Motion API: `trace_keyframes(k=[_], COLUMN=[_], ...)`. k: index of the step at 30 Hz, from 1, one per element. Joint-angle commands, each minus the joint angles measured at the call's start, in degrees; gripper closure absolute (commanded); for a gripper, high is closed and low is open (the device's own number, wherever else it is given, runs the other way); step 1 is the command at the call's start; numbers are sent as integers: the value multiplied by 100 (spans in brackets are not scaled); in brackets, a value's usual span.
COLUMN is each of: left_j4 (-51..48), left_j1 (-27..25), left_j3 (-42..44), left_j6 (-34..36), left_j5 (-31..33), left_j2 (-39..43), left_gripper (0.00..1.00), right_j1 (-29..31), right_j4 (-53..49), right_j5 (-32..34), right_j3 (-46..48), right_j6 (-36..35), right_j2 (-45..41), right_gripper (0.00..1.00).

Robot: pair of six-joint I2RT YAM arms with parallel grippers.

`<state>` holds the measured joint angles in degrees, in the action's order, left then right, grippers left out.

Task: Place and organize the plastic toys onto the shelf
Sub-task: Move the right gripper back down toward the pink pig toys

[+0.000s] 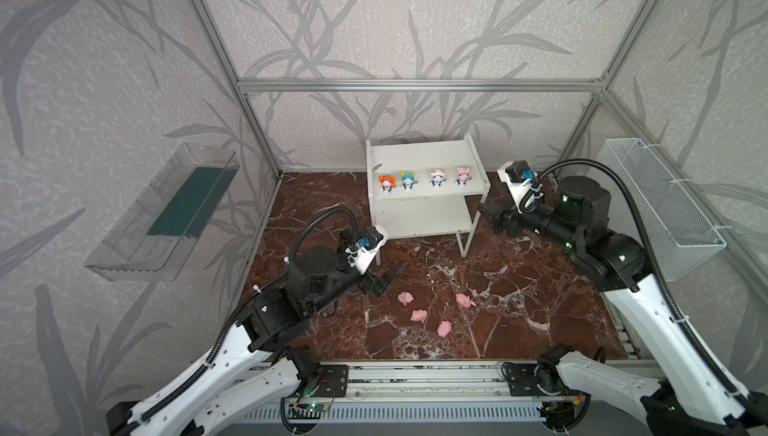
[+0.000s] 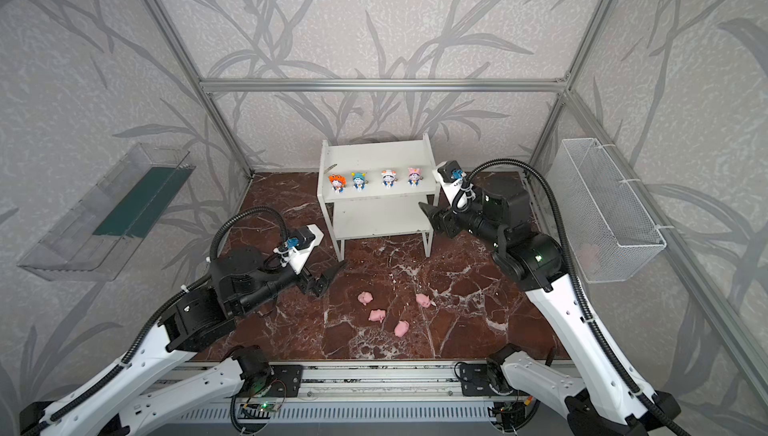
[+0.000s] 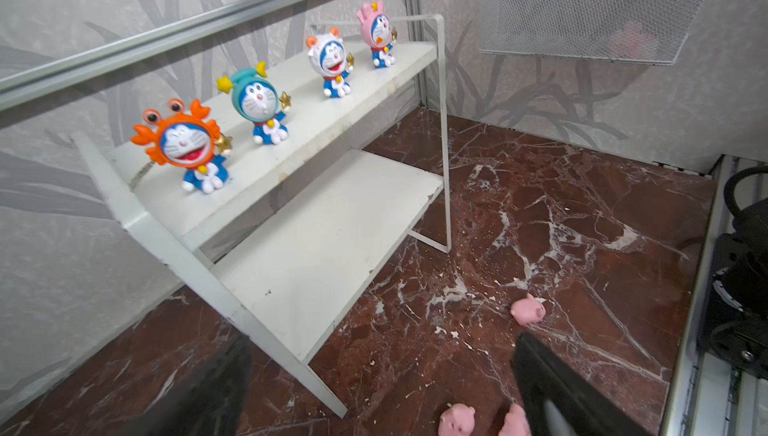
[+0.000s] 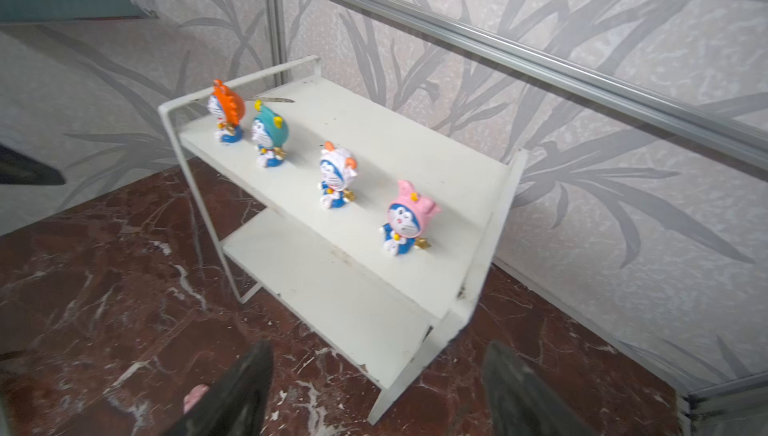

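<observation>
Centre: four figurines [image 1: 436, 178] line the shelf [image 1: 424, 155]'s top board, likely leaving the lower for four pigs [image 1: 419, 315] on the floor [image 1: 519, 288] below. Left gripper [image 1: 385, 279] and right gripper [image 1: 487, 215] gape wide, empty.

The shelf [image 1: 419, 155] stands at the back middle of the bench [image 1: 519, 288]. Four figurines [image 1: 436, 178] sit in a row on its upper board. Four pigs [image 1: 419, 315] lie on the bench before it. The left end effector [image 1: 390, 279] hangs left of the pigs, and the right end effector [image 1: 488, 216] just right of the shelf.
</observation>
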<state>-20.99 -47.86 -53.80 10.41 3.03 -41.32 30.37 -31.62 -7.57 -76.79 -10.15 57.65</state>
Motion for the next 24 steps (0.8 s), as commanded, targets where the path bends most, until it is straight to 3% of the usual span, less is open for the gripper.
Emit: trace_keyframes(k=[1, 8, 14, 17, 20, 24], left_j4=[201, 106, 184, 236, 246, 228], left_j1=[39, 34, 39, 35, 37, 39], left_j3=[-221, -258, 108, 279, 380, 420], left_j6=[318, 276, 240, 242, 202, 198], left_j5=[295, 234, 274, 218, -12, -134], left_j2=[28, 29, 322, 435, 434, 365], left_gripper=[1, 1, 1, 1, 1, 1], right_j1=[588, 1738, 1973, 1957, 1823, 1638], right_j4=[-465, -532, -44, 251, 324, 541], right_j5=[395, 572, 623, 783, 811, 887], right_j3=[527, 1829, 3427, 4065, 4401, 4719], right_j6=[384, 1477, 3012, 3837, 4443, 4961], right_j2=[-385, -1080, -1211, -1153, -796, -373], right_gripper=[13, 10, 12, 25, 48, 55])
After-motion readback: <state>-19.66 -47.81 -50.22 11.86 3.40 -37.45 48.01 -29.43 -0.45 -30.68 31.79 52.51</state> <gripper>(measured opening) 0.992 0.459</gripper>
